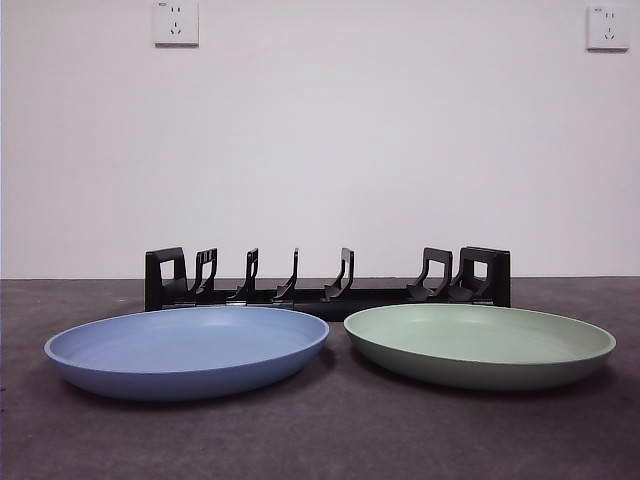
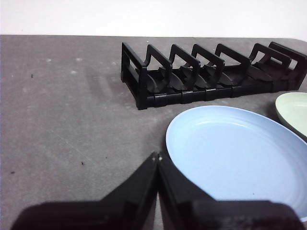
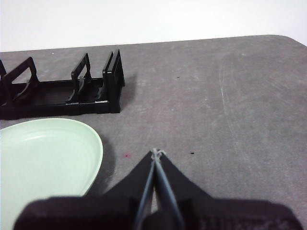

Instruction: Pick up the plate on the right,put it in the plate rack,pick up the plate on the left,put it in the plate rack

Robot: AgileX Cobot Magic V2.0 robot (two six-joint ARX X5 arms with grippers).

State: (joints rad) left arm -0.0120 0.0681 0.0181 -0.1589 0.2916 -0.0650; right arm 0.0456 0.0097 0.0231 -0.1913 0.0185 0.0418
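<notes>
A pale green plate (image 1: 480, 344) lies flat on the table at the right, and a blue plate (image 1: 187, 349) lies flat at the left. Behind them stands the black plate rack (image 1: 327, 281), with nothing in its prongs. Neither arm shows in the front view. My left gripper (image 2: 157, 156) is shut with nothing in it, hovering just beside the blue plate (image 2: 240, 155), with the plate rack (image 2: 211, 72) beyond. My right gripper (image 3: 157, 153) is shut and holds nothing, off to the side of the green plate (image 3: 45, 163), near the plate rack's end (image 3: 67, 86).
The dark grey table (image 1: 330, 440) ends at a white wall with two sockets (image 1: 176, 22) high up. A rounded table corner (image 3: 288, 40) shows in the right wrist view.
</notes>
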